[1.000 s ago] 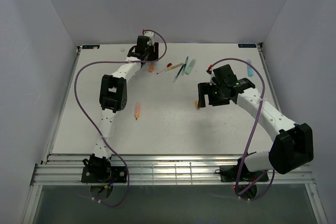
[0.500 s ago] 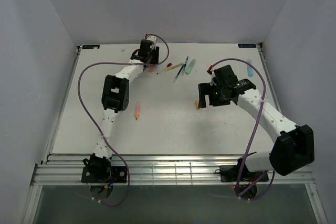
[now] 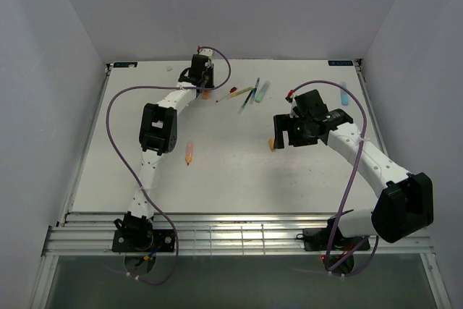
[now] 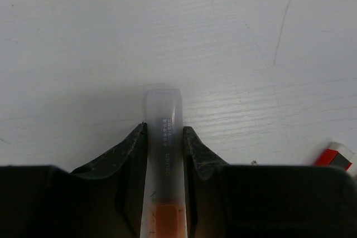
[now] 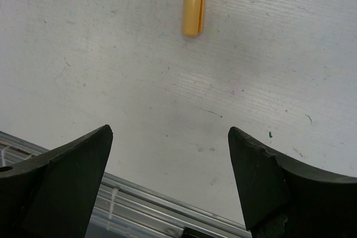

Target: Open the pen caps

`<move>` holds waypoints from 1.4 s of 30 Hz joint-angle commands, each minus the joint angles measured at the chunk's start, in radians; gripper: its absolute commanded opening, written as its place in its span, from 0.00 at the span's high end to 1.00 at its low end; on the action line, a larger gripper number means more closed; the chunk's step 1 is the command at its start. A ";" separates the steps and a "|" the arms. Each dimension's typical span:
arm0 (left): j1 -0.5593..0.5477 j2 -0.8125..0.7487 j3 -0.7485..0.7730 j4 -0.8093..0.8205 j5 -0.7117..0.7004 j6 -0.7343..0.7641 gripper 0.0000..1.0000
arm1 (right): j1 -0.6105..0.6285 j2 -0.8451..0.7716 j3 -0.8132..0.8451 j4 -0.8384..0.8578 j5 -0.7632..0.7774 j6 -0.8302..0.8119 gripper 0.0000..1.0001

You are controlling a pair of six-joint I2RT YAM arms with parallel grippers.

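My left gripper (image 3: 205,85) reaches to the far back of the table. In the left wrist view it (image 4: 163,129) is shut on a thick translucent pen barrel (image 4: 162,104) with orange ink, which lies on the table; its orange end (image 3: 207,95) shows in the top view. My right gripper (image 3: 281,134) is open and empty well above the table (image 5: 168,131). A loose orange cap (image 5: 193,13) lies ahead of its fingertips, also seen from the top (image 3: 272,144). A red cap (image 4: 334,156) lies to the right of the left gripper.
An orange pen (image 3: 189,153) lies mid-table on the left. Several thin pens (image 3: 248,95) and a pale green one (image 3: 263,90) lie at the back centre, with a blue pen (image 3: 345,95) at the back right. The metal rail of the table's near edge (image 5: 145,193) runs below the right gripper.
My left gripper has come down and closed on the translucent orange pen. The right arm has barely moved.
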State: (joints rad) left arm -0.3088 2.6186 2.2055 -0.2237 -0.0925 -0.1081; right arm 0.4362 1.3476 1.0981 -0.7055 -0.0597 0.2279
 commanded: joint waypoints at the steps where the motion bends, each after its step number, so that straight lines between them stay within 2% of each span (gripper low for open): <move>1: -0.003 -0.049 0.022 -0.045 0.076 -0.050 0.85 | 0.001 0.008 0.039 0.009 -0.011 -0.004 0.10; 6: -0.001 -0.147 0.046 -0.101 0.091 -0.116 0.96 | 0.001 0.027 0.072 0.006 -0.052 0.004 0.10; 8: -0.001 -0.227 0.004 -0.105 0.160 -0.198 1.00 | 0.001 0.030 0.088 -0.003 -0.064 0.007 0.10; 12: -0.003 -0.353 -0.133 -0.112 0.229 -0.365 1.00 | 0.001 0.010 0.072 0.049 -0.121 0.016 0.10; 13: -0.003 -0.433 -0.173 -0.112 0.226 -0.399 1.00 | 0.001 0.008 0.074 0.058 -0.133 0.021 0.10; 17: -0.030 -0.667 -0.456 -0.088 0.111 -0.591 1.00 | 0.009 0.015 0.085 0.121 -0.206 0.063 0.10; 21: -0.146 -0.833 -0.579 -0.077 -0.106 -0.630 1.00 | 0.039 0.059 0.130 0.192 -0.287 0.146 0.10; 23: -0.183 -0.905 -0.619 -0.071 -0.140 -0.645 1.00 | 0.053 0.082 0.173 0.230 -0.322 0.195 0.09; 28: -0.300 -1.000 -0.753 -0.074 -0.268 -0.686 1.00 | 0.108 0.128 0.235 0.377 -0.391 0.352 0.04; 34: -0.345 -1.051 -0.816 -0.132 -0.293 -0.798 1.00 | 0.127 0.163 0.259 0.512 -0.355 0.424 0.00; 36: -0.355 -1.055 -0.820 -0.141 -0.305 -0.820 1.00 | 0.130 0.179 0.261 0.514 -0.351 0.441 0.05; 42: -0.365 -1.063 -0.826 -0.143 -0.308 -0.861 1.00 | 0.133 0.162 0.209 0.537 -0.324 0.453 0.09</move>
State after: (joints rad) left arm -0.6647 1.6226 1.3796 -0.3634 -0.3759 -0.9234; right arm 0.5652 1.5230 1.3151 -0.2344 -0.3985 0.6575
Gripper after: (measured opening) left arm 0.367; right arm 0.919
